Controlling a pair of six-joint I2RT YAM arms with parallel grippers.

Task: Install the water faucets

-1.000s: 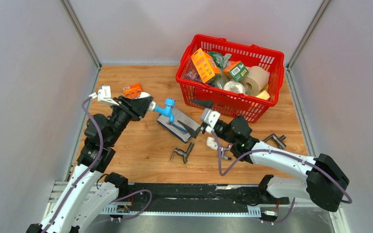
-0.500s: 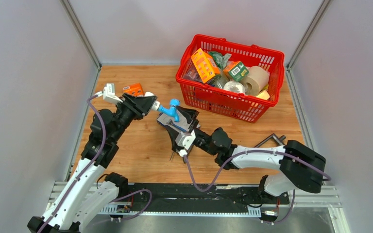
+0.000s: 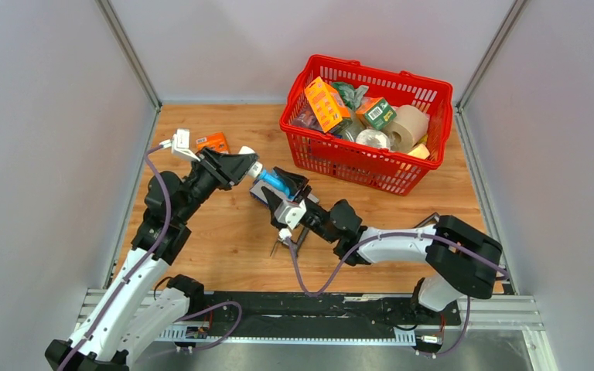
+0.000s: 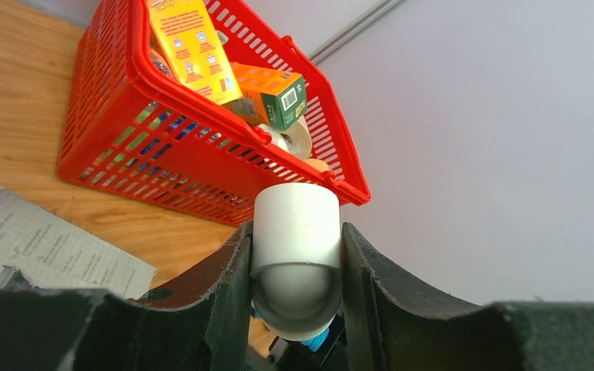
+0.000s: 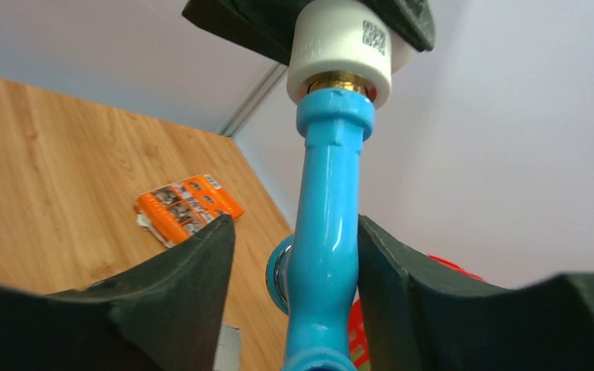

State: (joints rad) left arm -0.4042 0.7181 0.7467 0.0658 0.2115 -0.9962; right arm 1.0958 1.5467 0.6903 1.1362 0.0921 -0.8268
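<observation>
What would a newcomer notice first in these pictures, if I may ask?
Mid-table, the left gripper clamps the white end fitting of a light-blue faucet, while the right gripper straddles its blue body. Behind them, a packed red basket stands at the far right.

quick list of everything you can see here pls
light-blue faucet: one, blue, raised between both grippers
white fitting: one, white, on the light-blue faucet's end
basket: one, red, far right of table, full
orange packet: one, orange, table far left
grey sheet: one, grey, table below the grippers
dark metal taps: two, dark grey, table beside right arm
left gripper: one, black, shut on white fitting
right gripper: one, black, open around light-blue faucet
</observation>
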